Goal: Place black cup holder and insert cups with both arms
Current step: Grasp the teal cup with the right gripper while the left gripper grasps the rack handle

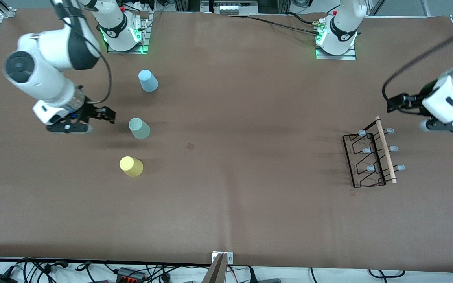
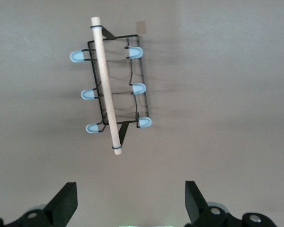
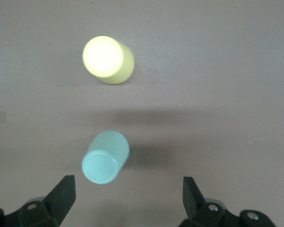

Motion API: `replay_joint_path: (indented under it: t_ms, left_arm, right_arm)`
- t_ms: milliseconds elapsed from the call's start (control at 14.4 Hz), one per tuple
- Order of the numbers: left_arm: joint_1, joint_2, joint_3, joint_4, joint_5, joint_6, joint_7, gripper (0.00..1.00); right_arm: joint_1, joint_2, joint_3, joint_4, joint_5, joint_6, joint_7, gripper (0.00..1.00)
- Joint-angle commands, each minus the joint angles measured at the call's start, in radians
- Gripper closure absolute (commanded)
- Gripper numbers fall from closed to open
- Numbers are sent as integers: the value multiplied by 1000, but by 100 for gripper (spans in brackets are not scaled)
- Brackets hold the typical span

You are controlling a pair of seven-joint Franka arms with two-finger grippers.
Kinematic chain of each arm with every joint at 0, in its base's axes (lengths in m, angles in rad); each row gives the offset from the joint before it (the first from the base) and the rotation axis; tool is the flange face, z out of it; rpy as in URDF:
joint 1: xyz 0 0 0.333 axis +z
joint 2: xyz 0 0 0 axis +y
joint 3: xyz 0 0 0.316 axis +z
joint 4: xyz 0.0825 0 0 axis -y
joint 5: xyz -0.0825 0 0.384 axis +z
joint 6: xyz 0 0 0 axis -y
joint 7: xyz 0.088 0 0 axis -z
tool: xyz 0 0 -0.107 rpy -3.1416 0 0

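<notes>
The black cup holder [image 1: 385,151] stands on the brown table toward the left arm's end, its wooden rod on top and its blue-tipped pegs sticking out on both sides. It also shows in the left wrist view [image 2: 106,90]. My left gripper [image 1: 392,104] hangs open and empty above the table beside it [image 2: 131,198]. A light blue cup [image 1: 148,80], a pale green cup [image 1: 139,128] and a yellow cup [image 1: 131,166] stand toward the right arm's end. My right gripper [image 1: 106,114] is open and empty beside the pale green cup [image 3: 104,158]; the yellow cup [image 3: 106,59] lies farther off.
The arm bases [image 1: 122,31] [image 1: 338,35] stand along the table's edge farthest from the front camera. A small dark mark [image 1: 190,146] lies mid-table. Cables and a bracket [image 1: 221,261] sit along the nearest edge.
</notes>
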State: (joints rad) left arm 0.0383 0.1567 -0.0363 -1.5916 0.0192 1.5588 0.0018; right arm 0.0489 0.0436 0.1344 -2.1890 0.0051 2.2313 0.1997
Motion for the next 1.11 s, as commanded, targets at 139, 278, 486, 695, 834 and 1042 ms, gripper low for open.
replay_joint_path:
  t_ms: [139, 278, 486, 695, 834, 1042]
  left_arm:
    - [34, 128, 1, 13, 22, 200, 6, 0]
    - [57, 144, -1, -49, 48, 329, 7, 0]
    - [80, 144, -1, -198, 48, 528, 10, 0]
    - [86, 123, -1, -333, 48, 650, 6, 6]
    - [86, 109, -10, -402, 48, 722, 1, 15]
    - [84, 106, -10, -416, 48, 748, 6, 42]
  right_arm:
    - [55, 13, 5, -107, 6, 155, 47, 0]
    - [62, 56, 5, -112, 6, 204, 47, 0]
    - [74, 85, 5, -132, 6, 254, 47, 0]
    - [80, 122, 5, -158, 6, 316, 47, 0]
    - [81, 130, 5, -178, 6, 341, 47, 0]
    - [91, 139, 5, -192, 4, 344, 47, 0]
